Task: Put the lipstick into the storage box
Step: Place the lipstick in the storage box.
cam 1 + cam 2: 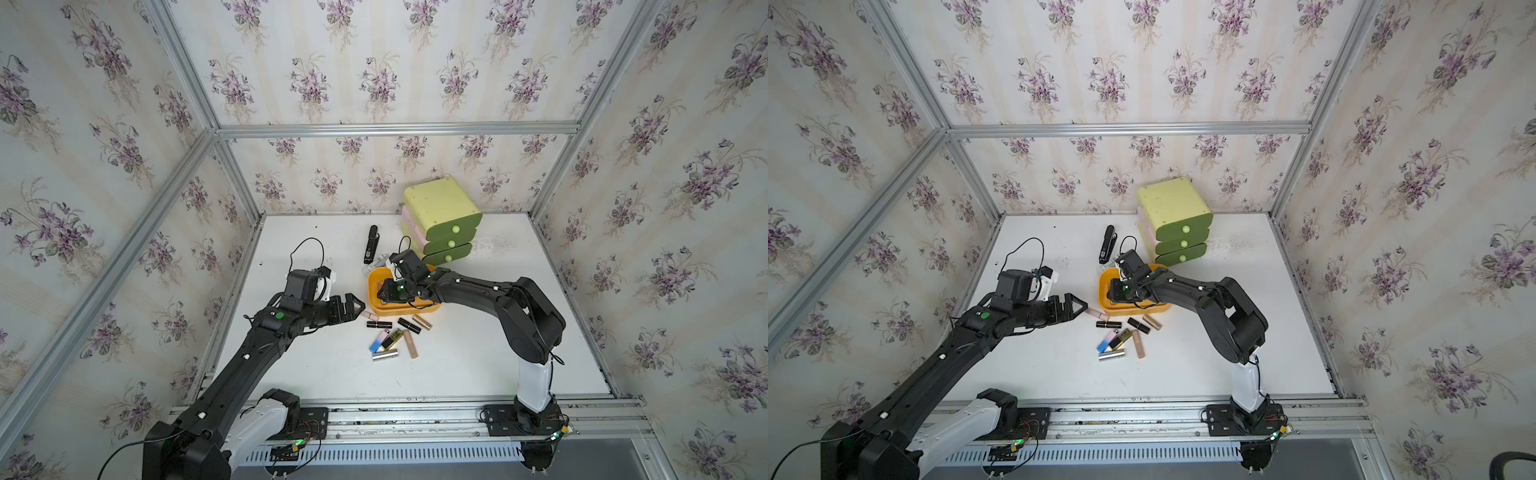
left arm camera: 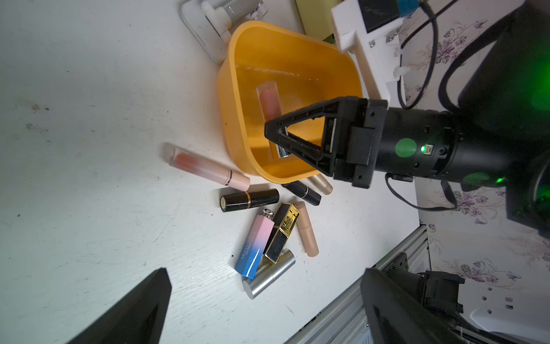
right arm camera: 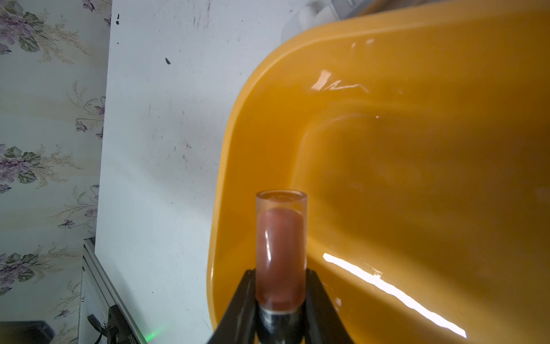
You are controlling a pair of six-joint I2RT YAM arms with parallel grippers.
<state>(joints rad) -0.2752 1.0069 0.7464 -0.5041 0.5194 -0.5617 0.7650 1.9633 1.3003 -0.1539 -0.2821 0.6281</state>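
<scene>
One storage box (image 2: pixel 235 119), one three-drawer unit (image 1: pixel 440 208) behind it, nine lipsticks. Eight lie loose on the table (image 1: pixel 478 353) in a cluster just beside the box — among them a pink gloss tube (image 2: pixel 208 169), a silver one (image 2: pixel 269 274) and a pink-and-blue one (image 2: pixel 254 247). The ninth lipstick (image 3: pixel 281 247), clear-capped with a reddish fill, sits within the box's walls, gripped at its base by the right arm's (image 1: pixel 478 286) jaws — whether it touches the box floor cannot be told. The left arm's (image 1: pixel 257 345) jaws stand wide apart, holding nothing, near the gloss tube's end.
</scene>
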